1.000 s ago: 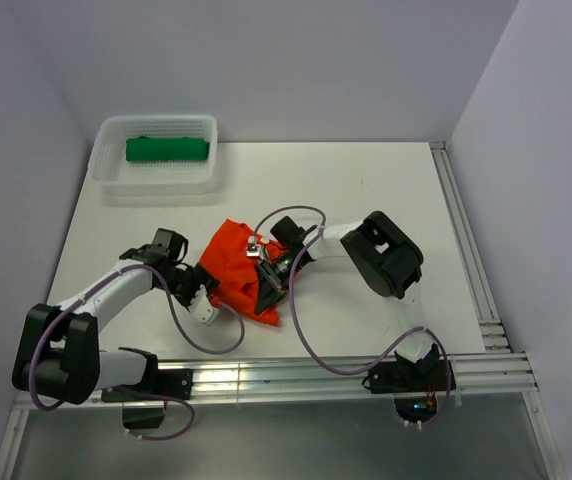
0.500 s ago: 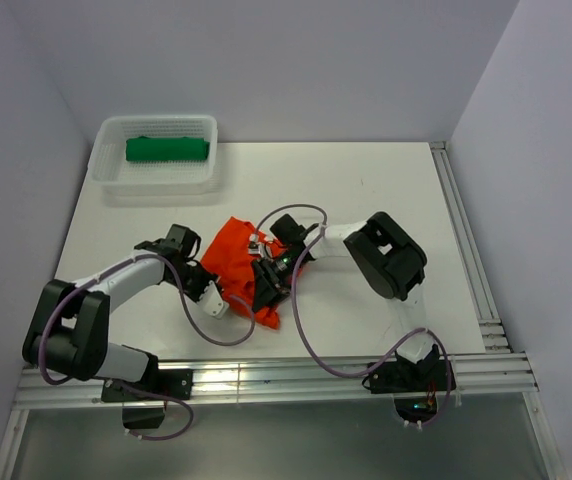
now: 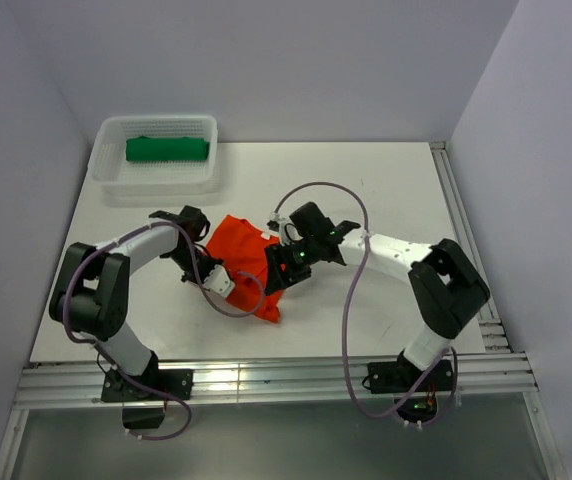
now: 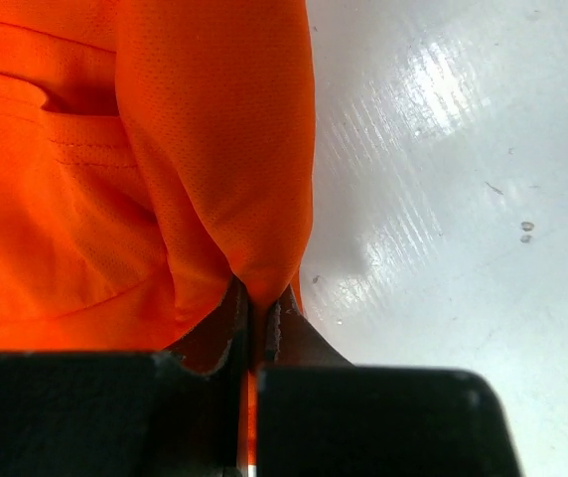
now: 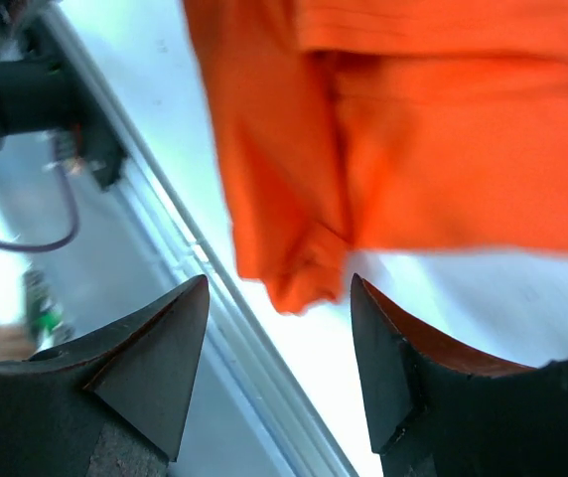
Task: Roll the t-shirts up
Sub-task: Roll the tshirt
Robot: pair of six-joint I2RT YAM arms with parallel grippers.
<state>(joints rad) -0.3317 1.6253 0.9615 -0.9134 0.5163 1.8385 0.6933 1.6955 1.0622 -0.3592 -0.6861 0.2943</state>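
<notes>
The orange-red t-shirt (image 3: 248,258) lies crumpled at the middle of the white table. My left gripper (image 3: 230,289) reaches in from the shirt's left and is shut on a fold of its edge (image 4: 254,303), with orange cloth (image 4: 115,179) filling the left half of that wrist view. My right gripper (image 3: 275,277) hovers at the shirt's right edge. Its jaws (image 5: 277,288) stand open and hold nothing, and a loose corner of the shirt (image 5: 304,278) lies between and beyond the fingertips. The dark green t-shirt (image 3: 167,149) lies rolled inside the white basket (image 3: 108,172) at the back left.
Metal rails run along the table's near edge (image 3: 266,375) and right side (image 3: 466,250). Purple cables (image 3: 349,310) loop from both arms over the table. Walls close in at the back and sides.
My left gripper has moved in and shut on the shirt's edge. My right gripper has opened and let go of the shirt, and its arm has swung out to the right.
</notes>
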